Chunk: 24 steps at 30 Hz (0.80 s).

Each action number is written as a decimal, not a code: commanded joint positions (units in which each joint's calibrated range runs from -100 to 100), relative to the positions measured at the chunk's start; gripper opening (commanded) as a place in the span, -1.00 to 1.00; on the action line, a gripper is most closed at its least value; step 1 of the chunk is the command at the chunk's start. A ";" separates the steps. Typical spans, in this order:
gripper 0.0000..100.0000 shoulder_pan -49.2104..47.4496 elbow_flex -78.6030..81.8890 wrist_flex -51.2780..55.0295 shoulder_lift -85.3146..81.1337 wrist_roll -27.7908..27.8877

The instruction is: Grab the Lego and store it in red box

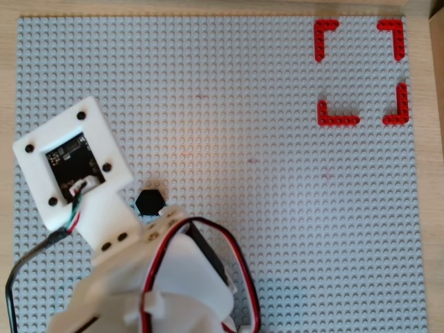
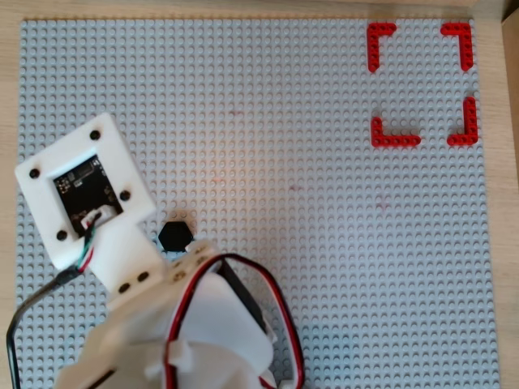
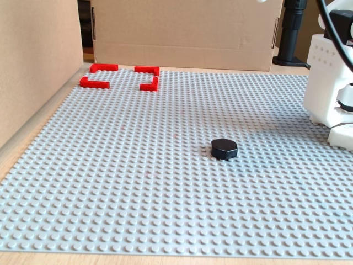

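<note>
Fingers are hidden under the arm w/ state I cannot tell, so open wide, lower straight over the Lego [image 1: 149, 201] nearby, pinch its flat sides.

Overhead views: Lego [image 1: 149, 200] sits on baseplate [image 1: 229, 229] lower-left of centre, just beside the arm [image 1: 139, 277]. Red box [image 1: 361, 72] at top-right corner, well apart. Fixed view: box [image 3: 120, 77] far left, Lego [image 3: 224, 149] nearer, right of it.

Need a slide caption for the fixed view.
Black hexagonal Lego sits alone mid-baseplate, far from the empty red box.
</note>
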 commanded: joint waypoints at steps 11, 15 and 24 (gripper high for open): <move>-0.86 -0.48 6.77 -12.04 1.15 -1.60; -0.77 -0.56 11.05 -15.11 1.23 -3.68; -0.71 -1.30 12.68 -15.28 1.15 -3.79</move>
